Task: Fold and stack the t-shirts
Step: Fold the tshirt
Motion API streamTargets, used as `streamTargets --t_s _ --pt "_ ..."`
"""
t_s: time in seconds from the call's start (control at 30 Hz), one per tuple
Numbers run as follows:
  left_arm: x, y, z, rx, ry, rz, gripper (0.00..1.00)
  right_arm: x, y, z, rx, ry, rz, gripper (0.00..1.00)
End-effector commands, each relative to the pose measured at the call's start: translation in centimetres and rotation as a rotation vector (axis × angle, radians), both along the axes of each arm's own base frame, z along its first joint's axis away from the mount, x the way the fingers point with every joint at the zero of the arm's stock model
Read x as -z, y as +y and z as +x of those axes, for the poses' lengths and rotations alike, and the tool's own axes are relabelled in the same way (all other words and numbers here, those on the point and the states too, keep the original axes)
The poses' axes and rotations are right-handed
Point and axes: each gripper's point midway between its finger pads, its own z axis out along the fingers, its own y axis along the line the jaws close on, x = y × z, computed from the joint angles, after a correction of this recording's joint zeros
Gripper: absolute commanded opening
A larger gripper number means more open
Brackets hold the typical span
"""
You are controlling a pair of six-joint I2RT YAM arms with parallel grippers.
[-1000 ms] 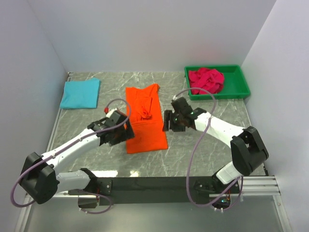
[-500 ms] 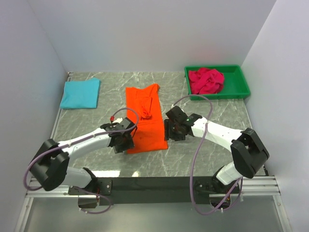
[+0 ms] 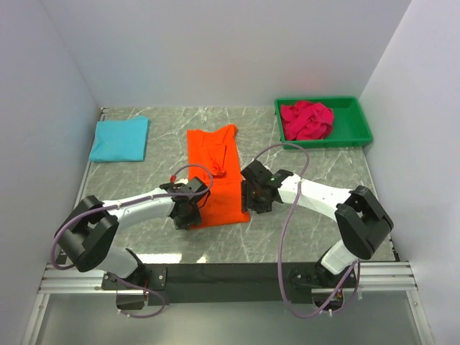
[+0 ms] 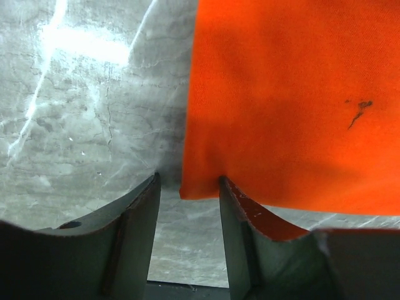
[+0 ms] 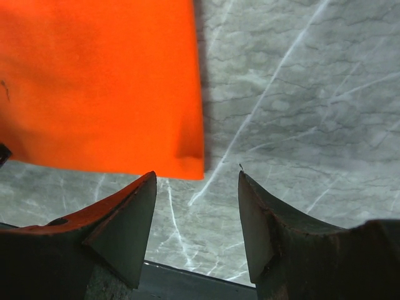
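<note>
The orange t-shirt [image 3: 215, 172] lies flat in the middle of the table, folded into a long strip, with its near hem towards the arms. My left gripper [image 3: 188, 213] sits at its near left corner. In the left wrist view the orange t-shirt [image 4: 287, 94] has that corner lying between the tips of the left gripper [image 4: 187, 182], whose jaws still stand apart. My right gripper [image 3: 253, 198] is at the near right corner. In the right wrist view the right gripper [image 5: 197, 177] is open, with the corner of the orange t-shirt [image 5: 94, 81] just ahead of its tips.
A folded turquoise t-shirt [image 3: 120, 139] lies at the back left. A crumpled crimson t-shirt [image 3: 307, 120] fills a green bin [image 3: 359, 136] at the back right. White walls close in the table's left, back and right sides.
Both grippers have come down and inward to the near corners of the orange t-shirt. The left jaws have narrowed a good deal, the right ones slightly.
</note>
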Motion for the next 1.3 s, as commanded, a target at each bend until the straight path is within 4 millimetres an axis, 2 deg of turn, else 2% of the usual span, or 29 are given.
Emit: streamTargets --t_s 0.0,0.1,0.2,0.3,0.33,0.37,0.4,0.5,0.9,1.03,1.27 --pt "0.6 -0.5 0.3 -0.013 0.006 0.004 0.48 -0.6 0.8 0.8 0.026 -0.020 -0.005 0.62" --pt "1.1 -0.5 0.1 -0.008 0.022 0.008 0.44 0.0 0.8 0.7 0.037 0.001 -0.015 0.62" --pt "1.5 -0.5 -0.2 -0.001 0.036 0.006 0.32 0.5 0.7 0.6 0.049 0.017 -0.031 0.62" --pt "1.6 -0.7 -0.2 0.008 0.038 0.000 0.24 0.8 0.9 0.6 0.048 0.029 -0.034 0.61" --pt "1.6 -0.7 -0.2 0.010 0.038 -0.004 0.16 0.8 0.9 0.7 0.047 0.029 -0.036 0.61" --pt "1.6 -0.8 -0.2 0.010 0.035 -0.006 0.14 0.8 0.9 0.7 0.050 0.028 -0.039 0.61" --pt "1.6 -0.8 -0.3 0.012 0.039 -0.007 0.05 0.9 0.9 0.7 0.053 0.031 -0.040 0.61" --pt "1.4 -0.9 -0.2 0.014 0.034 -0.015 0.01 1.0 0.9 0.7 0.057 0.033 -0.042 0.58" --pt "1.2 -1.1 -0.4 0.018 0.037 -0.035 0.01 1.2 1.0 0.0 0.049 0.069 -0.070 0.53" --pt "0.9 -1.3 -0.4 0.023 0.033 -0.048 0.01 2.0 1.4 -0.5 0.036 0.103 -0.082 0.52" --pt "0.8 -1.4 -0.4 0.027 0.036 -0.053 0.01 3.7 0.9 -1.4 0.045 0.155 -0.131 0.48"
